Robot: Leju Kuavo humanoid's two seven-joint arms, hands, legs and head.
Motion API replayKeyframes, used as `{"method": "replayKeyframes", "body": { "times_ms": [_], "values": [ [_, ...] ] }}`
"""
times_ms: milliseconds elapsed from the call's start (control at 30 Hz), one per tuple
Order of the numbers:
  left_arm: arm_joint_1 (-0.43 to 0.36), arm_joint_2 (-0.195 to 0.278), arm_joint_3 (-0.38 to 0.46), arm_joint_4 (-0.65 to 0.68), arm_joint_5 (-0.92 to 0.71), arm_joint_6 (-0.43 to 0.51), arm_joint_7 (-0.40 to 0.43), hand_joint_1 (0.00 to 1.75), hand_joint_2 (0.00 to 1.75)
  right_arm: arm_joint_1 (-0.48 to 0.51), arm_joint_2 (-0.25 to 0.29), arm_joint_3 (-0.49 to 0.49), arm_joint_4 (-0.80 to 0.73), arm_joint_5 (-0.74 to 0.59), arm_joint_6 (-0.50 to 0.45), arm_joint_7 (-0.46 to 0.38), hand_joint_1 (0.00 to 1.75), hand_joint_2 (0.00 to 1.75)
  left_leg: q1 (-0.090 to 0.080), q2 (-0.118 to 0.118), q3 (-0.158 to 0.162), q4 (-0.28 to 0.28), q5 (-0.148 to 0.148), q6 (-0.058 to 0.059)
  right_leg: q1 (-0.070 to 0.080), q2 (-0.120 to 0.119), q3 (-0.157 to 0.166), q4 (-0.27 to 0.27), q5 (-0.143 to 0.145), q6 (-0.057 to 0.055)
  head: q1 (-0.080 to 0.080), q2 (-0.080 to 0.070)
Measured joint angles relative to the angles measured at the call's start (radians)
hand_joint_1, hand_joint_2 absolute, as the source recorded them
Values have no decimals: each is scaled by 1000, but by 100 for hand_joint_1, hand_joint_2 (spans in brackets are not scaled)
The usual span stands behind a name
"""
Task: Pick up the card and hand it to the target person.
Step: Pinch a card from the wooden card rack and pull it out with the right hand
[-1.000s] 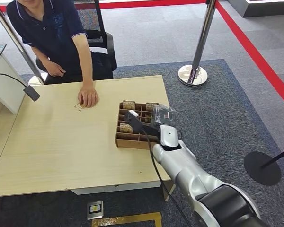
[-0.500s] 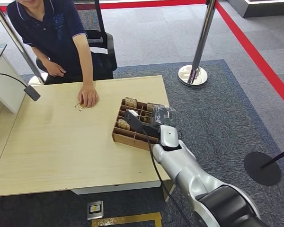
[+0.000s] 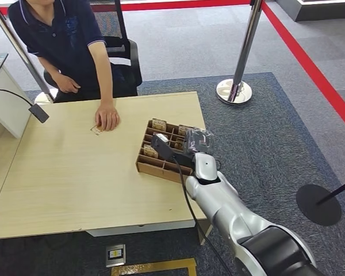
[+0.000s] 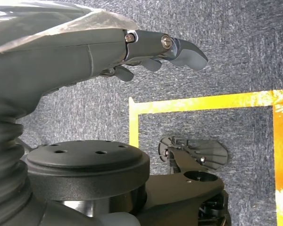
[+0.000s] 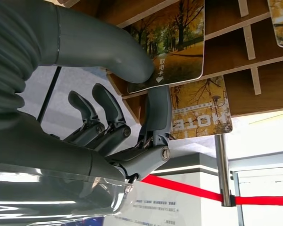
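Since a second ago the tray (image 3: pixel 162 164) has turned and slid a little near the table's (image 3: pixel 75 172) right edge. Right hand (image 5: pixel 133 136) pinches a card (image 5: pixel 168 52) in the tray. Left hand (image 4: pixel 161 52) hangs loose, holding nothing.

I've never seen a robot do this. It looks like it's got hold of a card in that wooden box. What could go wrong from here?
1. The right hand pinches the card only near one corner, so it might slip out on lifting.
2. The wooden tray sits askew near the table edge; a snagged card could drag it.
3. A second card lies right beside the fingers and might get pulled along.
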Motion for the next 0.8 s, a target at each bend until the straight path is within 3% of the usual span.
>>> {"method": "replayKeyframes", "body": {
  "times_ms": [800],
  "values": [
    [0, 0, -1, 0, -15, 5, -18, 0, 175, 76, -17, -5, -300, -99, -29, -115, 160, 175, 0, 0, -1, 0, 0, 0, 0, 0, -1, 0, 0, 0, 0, 0]
  ]
}}
